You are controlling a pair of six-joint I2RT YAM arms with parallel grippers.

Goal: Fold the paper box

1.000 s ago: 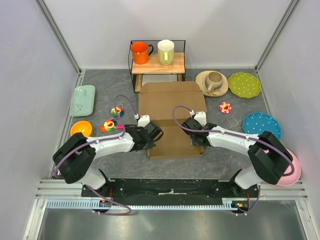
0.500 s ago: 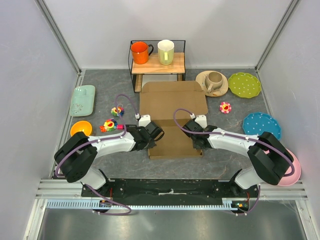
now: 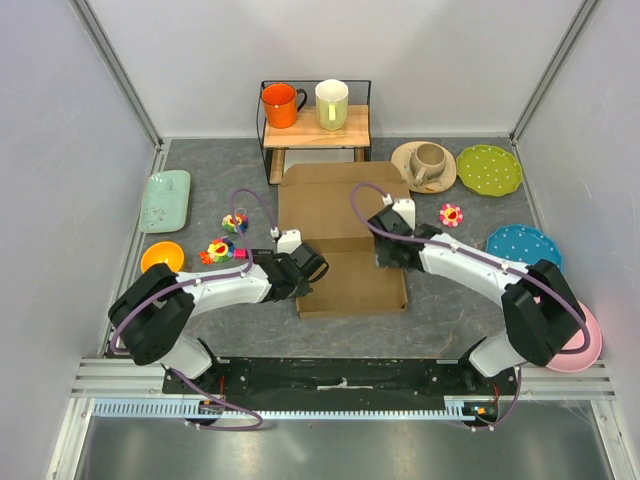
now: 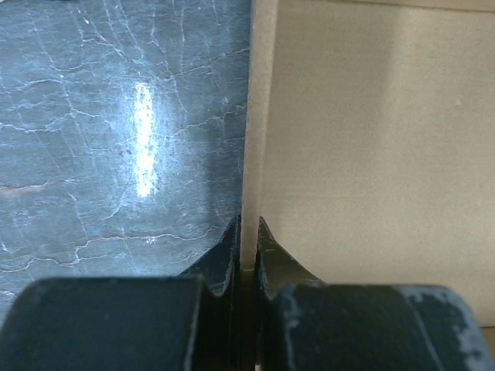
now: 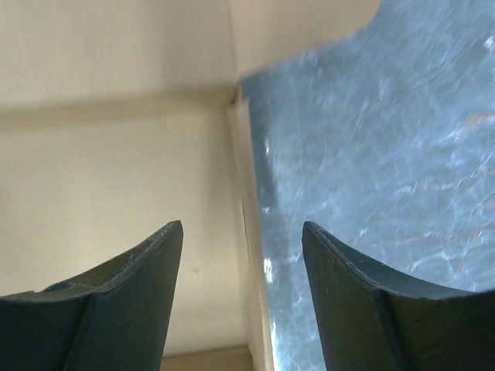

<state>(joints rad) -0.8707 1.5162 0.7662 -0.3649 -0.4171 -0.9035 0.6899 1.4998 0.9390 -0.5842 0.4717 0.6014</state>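
Top view:
- Finding the paper box (image 3: 345, 215) lying mid-table on the grey table (image 3: 200, 170), between the two arms, its far panel reaching toward the wire rack (image 3: 316, 130).
- Seeing the left gripper (image 3: 310, 268) staying at the box's near left edge, same spot as a second ago.
- Noting the right gripper (image 3: 386, 252) shifting away from the near right edge, now sitting farther back along the right side, close to the cross crease.
- Seeing the near right edge of the box still standing up, about as before.
- Finding the orange mug (image 3: 281, 105) and pale mug (image 3: 332, 104) staying unmoved on the rack.

Left wrist view:
- Looking down the left gripper (image 4: 247, 251), fingers nearly together, pinching a thin upright strip of the paper box (image 4: 371, 154) along its left edge.
- Seeing bare table (image 4: 116, 116) just left of that strip and flat cardboard to the right.

Right wrist view:
- Looking past the right gripper (image 5: 240, 226), fingers standing wide apart, gripping nothing.
- Straddling the right edge of the paper box (image 5: 116, 154): one finger hanging over cardboard, the other over the table (image 5: 387, 139).
- Showing some blur; not telling whether either fingertip is touching the box.
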